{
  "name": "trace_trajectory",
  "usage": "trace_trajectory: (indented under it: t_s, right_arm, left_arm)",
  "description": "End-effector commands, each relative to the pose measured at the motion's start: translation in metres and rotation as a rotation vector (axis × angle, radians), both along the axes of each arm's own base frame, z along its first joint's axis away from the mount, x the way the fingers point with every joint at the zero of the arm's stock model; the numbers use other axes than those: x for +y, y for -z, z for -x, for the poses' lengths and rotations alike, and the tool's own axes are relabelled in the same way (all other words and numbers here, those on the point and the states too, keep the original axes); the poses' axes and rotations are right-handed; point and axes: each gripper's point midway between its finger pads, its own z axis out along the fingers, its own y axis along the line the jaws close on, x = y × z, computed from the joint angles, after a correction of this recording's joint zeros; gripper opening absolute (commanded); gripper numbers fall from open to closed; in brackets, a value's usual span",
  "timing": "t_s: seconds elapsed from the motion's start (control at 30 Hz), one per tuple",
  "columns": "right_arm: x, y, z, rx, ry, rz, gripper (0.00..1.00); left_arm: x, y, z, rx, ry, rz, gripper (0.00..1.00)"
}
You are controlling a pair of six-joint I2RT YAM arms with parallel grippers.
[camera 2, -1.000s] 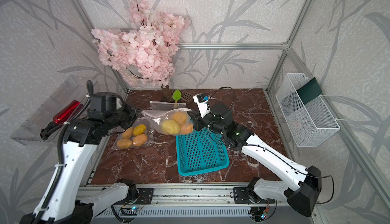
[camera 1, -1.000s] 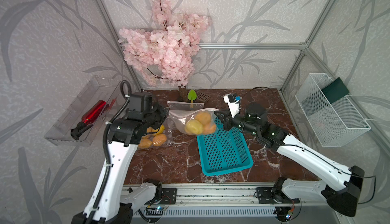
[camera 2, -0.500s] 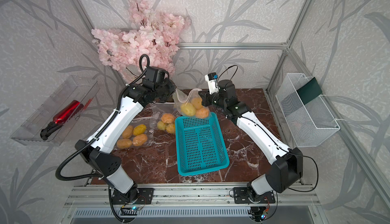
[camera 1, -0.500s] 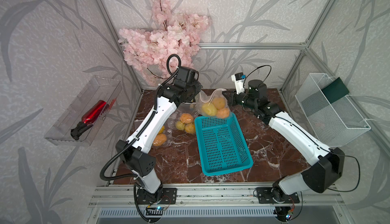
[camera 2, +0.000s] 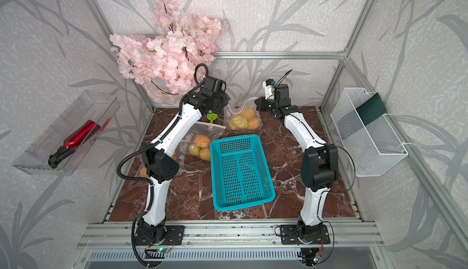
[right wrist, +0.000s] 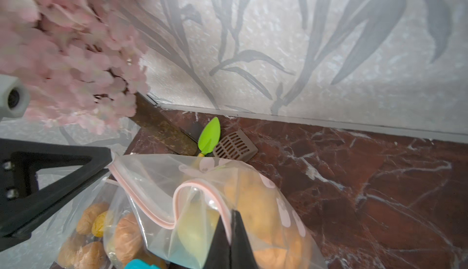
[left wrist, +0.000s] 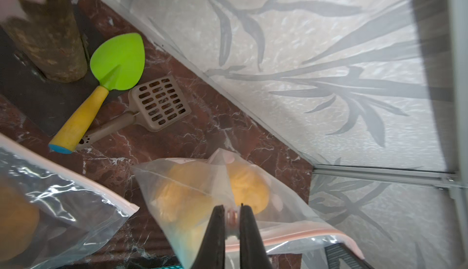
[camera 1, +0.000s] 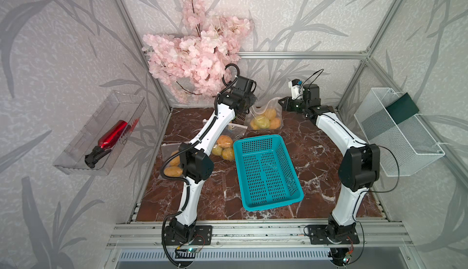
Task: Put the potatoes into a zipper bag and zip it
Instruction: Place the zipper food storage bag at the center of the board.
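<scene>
Crinkly clear plastic zipper bag (left wrist: 177, 174), pinched tight at its pink zip strip by left gripper (left wrist: 232, 209) and right gripper (right wrist: 231, 214); lumpy oval potatoes (camera 1: 263, 122) sag beneath both.

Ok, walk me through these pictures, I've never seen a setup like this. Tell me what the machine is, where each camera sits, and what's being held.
Two robot arms, the left arm and the right arm, stand at the front of a marble table. Both top views look down on everything; each wrist view rides on an arm, looking past its end effector. On the table: an empty teal basket, more bagged potatoes, a green trowel, a brown scoop. At the back, the left end effector and right end effector are each shut on one zipper bag of potatoes, apparently zipped shut.
</scene>
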Motion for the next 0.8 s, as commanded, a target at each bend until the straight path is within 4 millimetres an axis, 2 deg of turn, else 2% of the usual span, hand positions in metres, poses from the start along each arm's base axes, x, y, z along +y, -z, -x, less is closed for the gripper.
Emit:
trace_trajectory:
  t_s: [0.0,0.13,0.33,0.37,0.4,0.43,0.47,0.5,0.53,0.6,0.7,0.73,0.77]
  right_arm:
    - [0.006,0.003,0.000,-0.010,-0.045,0.006,0.00]
    - [-0.002,0.018,-0.005,-0.021,-0.018,0.036,0.00]
    - [-0.016,0.024,-0.002,-0.048,0.023,0.062,0.00]
    - [-0.016,0.025,0.000,-0.048,0.020,0.061,0.00]
    - [-0.015,0.025,0.001,-0.052,0.014,0.057,0.06]
    - [-0.015,0.023,0.004,-0.062,0.007,0.054,0.17]
    - [-0.015,0.021,0.005,-0.070,0.008,0.051,0.28]
    - [-0.017,0.016,0.008,-0.085,0.014,0.050,0.45]
    - [-0.018,0.010,0.011,-0.105,0.019,0.051,0.60]
    - [-0.022,-0.004,0.018,-0.146,0.032,0.053,0.78]
    - [-0.030,-0.023,0.030,-0.197,0.064,0.067,0.91]
    - [-0.035,-0.039,0.039,-0.233,0.082,0.065,0.94]
    - [-0.038,-0.044,0.044,-0.246,0.096,0.069,0.97]
  left_arm:
    - [0.001,-0.004,0.001,0.001,-0.022,0.018,0.00]
    - [-0.008,0.018,0.005,0.037,-0.024,0.064,0.00]
    - [-0.009,0.026,0.012,0.033,-0.030,0.037,0.00]
    - [-0.007,0.027,0.013,0.043,-0.037,0.025,0.10]
    - [-0.001,0.030,0.015,0.062,-0.054,-0.003,0.34]
    - [0.002,0.030,0.017,0.072,-0.062,-0.029,0.54]
    - [0.005,0.028,0.018,0.074,-0.063,-0.048,0.65]
    - [0.008,0.025,0.021,0.082,-0.061,-0.072,0.74]
    - [0.012,0.019,0.024,0.080,-0.061,-0.097,0.81]
    - [0.023,0.005,0.030,0.059,-0.064,-0.150,0.92]
    - [0.048,-0.019,0.042,0.011,-0.083,-0.240,0.96]
    - [0.057,-0.025,0.048,-0.003,-0.097,-0.266,0.96]
    - [0.065,-0.030,0.052,-0.022,-0.102,-0.289,0.95]
